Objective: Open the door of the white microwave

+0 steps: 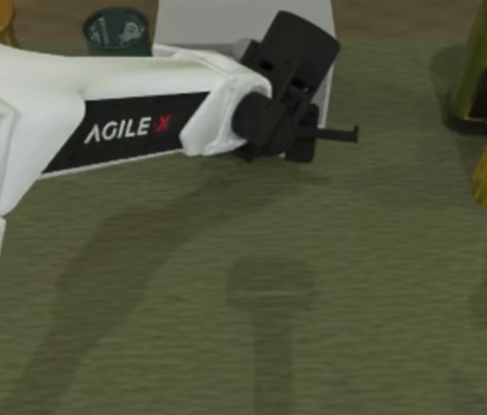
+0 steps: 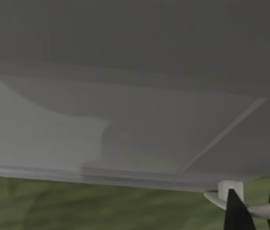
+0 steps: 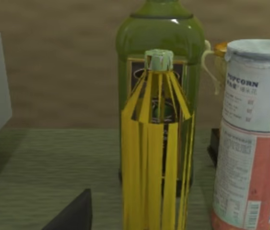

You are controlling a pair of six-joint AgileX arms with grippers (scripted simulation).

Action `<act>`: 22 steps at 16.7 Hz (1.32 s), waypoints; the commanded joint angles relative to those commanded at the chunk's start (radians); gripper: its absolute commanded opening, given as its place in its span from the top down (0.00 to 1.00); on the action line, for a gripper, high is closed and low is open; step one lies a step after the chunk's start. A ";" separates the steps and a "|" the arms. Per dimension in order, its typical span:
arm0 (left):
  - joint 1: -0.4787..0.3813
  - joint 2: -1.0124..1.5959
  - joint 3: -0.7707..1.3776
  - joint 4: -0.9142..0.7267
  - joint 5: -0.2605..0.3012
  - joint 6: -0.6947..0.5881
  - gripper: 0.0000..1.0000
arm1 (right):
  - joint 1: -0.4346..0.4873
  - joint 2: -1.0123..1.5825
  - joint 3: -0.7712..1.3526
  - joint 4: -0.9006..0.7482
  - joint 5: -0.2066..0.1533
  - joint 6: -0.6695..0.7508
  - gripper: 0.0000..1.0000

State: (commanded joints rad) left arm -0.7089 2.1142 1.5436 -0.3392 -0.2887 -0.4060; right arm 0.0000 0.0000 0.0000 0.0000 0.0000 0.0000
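— Reaching across the upper middle of the top frame, the left arm puts its claw (image 1: 299,143) right against the front of the white microwave (image 1: 226,22). Which way does the door lie from it?

— Directly ahead. The left wrist frame is almost filled by the door (image 2: 125,96), grey and flat, with its lower edge running across just above the green counter (image 1: 252,303). At the lower right of that frame two dark fingertips (image 2: 234,211) stand either side of a slim white piece that looks like the foot of the handle (image 2: 230,189).

— So is the claw holding it?

— It is narrow and straddles the handle; whether the pads press on it cannot be told. The handle's long axis seems upright, so the pull would have to swing outward from the microwave's front.

— And the right arm?

— Out of the top frame. Only a dark edge of the right claw (image 3: 75,215) shows, near a yellow-ribbed bottle (image 3: 156,153), a green bottle (image 3: 159,38) and a popcorn can (image 3: 252,134). The left arm is plainly nearer.

— Any containers?

— A green cup (image 1: 116,30) stands at upper left beside the microwave; its contents cannot be seen.
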 joint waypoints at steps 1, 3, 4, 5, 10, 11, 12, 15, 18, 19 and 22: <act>0.002 -0.004 -0.009 0.003 0.003 0.007 1.00 | 0.000 0.000 0.000 0.000 0.000 0.000 0.00; 0.008 -0.020 -0.025 0.017 0.010 0.021 1.00 | 0.000 0.000 0.000 0.000 0.000 0.000 0.00; 0.010 -0.025 -0.034 0.023 0.014 0.030 1.00 | 0.000 0.000 0.000 0.000 0.000 0.000 0.00; 0.013 -0.028 -0.043 0.025 0.017 0.036 1.00 | 0.000 0.000 0.000 0.000 0.000 0.000 0.00; 0.013 -0.028 -0.045 0.025 0.017 0.037 1.00 | 0.000 0.000 0.000 0.000 0.000 0.000 0.00; 0.013 -0.028 -0.045 0.025 0.017 0.037 1.00 | 0.000 0.000 0.000 0.000 0.000 0.000 0.00; 0.013 -0.028 -0.045 0.025 0.017 0.037 1.00 | 0.000 0.000 0.000 0.000 0.000 0.000 0.00; 0.013 -0.028 -0.045 0.025 0.017 0.037 1.00 | 0.000 0.000 0.000 0.000 0.000 0.000 0.00; 0.013 -0.028 -0.045 0.025 0.017 0.037 1.00 | 0.000 0.000 0.000 0.000 0.000 0.000 0.00; 0.013 -0.028 -0.045 0.025 0.017 0.037 1.00 | 0.000 0.000 0.000 0.000 0.000 0.000 0.00; 0.013 -0.028 -0.045 0.025 0.017 0.037 1.00 | 0.000 0.000 0.000 0.000 0.000 0.000 0.00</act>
State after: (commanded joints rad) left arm -0.6958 2.0858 1.4988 -0.3142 -0.2713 -0.3691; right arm 0.0000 0.0000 0.0000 0.0000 0.0000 0.0000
